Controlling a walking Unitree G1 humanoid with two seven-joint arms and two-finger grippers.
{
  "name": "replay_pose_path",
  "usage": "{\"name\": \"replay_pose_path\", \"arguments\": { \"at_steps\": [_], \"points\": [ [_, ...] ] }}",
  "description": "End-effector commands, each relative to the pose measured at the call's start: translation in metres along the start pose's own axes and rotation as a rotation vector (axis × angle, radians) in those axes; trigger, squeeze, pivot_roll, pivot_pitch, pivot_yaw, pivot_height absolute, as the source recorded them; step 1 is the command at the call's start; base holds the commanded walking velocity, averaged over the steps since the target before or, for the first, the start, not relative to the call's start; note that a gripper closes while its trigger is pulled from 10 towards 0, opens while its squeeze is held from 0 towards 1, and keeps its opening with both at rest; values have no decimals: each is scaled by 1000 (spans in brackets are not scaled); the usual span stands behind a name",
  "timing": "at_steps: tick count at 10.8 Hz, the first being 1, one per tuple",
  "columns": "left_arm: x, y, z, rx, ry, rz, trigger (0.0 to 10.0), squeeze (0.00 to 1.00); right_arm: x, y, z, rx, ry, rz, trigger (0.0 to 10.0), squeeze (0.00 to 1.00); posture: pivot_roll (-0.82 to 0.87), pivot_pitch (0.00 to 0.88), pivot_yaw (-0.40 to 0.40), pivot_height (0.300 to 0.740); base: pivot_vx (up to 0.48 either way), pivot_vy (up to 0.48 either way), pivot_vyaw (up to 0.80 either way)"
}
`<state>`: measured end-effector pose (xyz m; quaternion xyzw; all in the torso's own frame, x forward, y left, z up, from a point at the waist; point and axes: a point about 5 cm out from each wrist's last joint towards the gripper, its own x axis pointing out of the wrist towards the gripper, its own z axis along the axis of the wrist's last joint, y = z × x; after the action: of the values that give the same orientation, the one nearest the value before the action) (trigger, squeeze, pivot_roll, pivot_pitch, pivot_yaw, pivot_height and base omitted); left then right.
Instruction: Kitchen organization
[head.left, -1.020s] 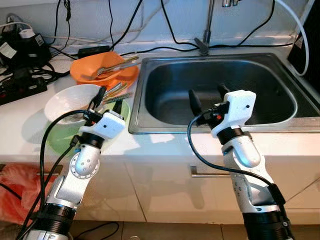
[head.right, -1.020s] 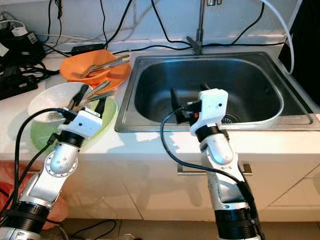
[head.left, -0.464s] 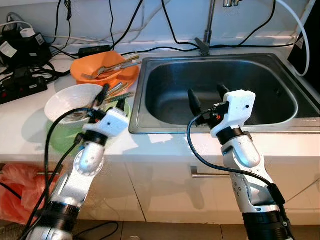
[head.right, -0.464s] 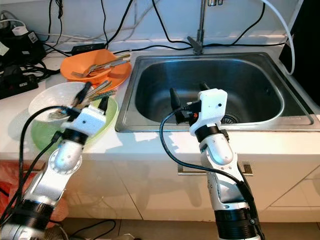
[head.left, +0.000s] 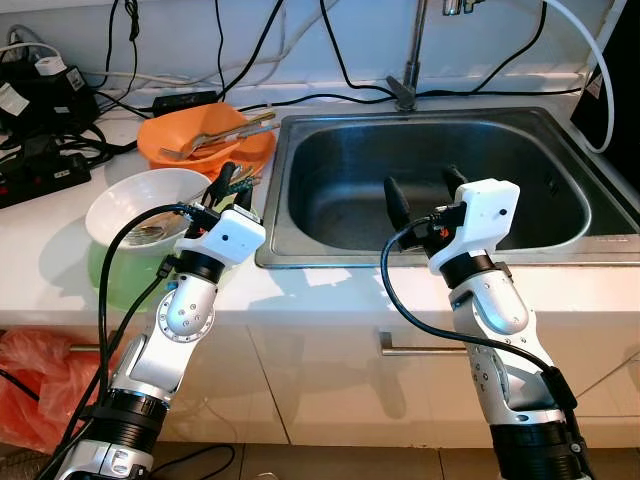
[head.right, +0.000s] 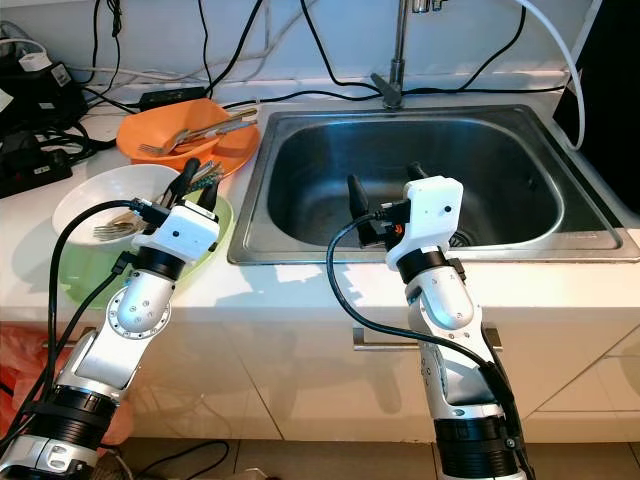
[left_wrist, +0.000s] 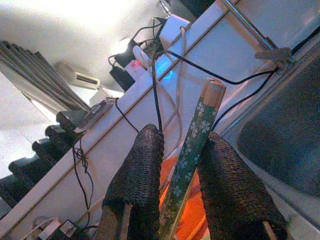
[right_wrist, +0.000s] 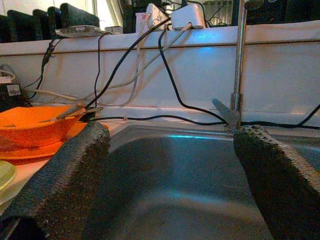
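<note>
left gripper (head.left: 232, 184) is still open around green floral-patterned chopsticks (left_wrist: 191, 151); right gripper (head.left: 420, 192) hangs wide over empty steel sink (head.left: 560, 215). dishes remain unsorted.

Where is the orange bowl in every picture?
Left eye view: orange bowl on the counter, left of the sink.
Right eye view: orange bowl, same spot.
Left wrist view: orange behind the fingers.
Right wrist view, beside the sink.
Shared landmark: the faucet.
</note>
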<state>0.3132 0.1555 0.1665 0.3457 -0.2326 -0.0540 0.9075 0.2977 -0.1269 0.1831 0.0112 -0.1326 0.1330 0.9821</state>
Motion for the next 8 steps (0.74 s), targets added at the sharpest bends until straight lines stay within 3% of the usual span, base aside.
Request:
{"name": "replay_pose_path", "arguments": {
  "at_steps": [1,4,8],
  "points": [
    [4,2,0,-5,-1,5,0,0,1,1,2,2,-3,8,10000,0,81,0,67,740,0,0,0],
    [7,5,6,10,-26,7,0,0,1,2,1,4,-1,4,10000,0,87,0,74,740,0,0,0],
    [14,18,26,145,-128,41,0,0,0,3,-2,15,4,-4,10000,0,96,0,85,740,0,0,0]
  ]
}}
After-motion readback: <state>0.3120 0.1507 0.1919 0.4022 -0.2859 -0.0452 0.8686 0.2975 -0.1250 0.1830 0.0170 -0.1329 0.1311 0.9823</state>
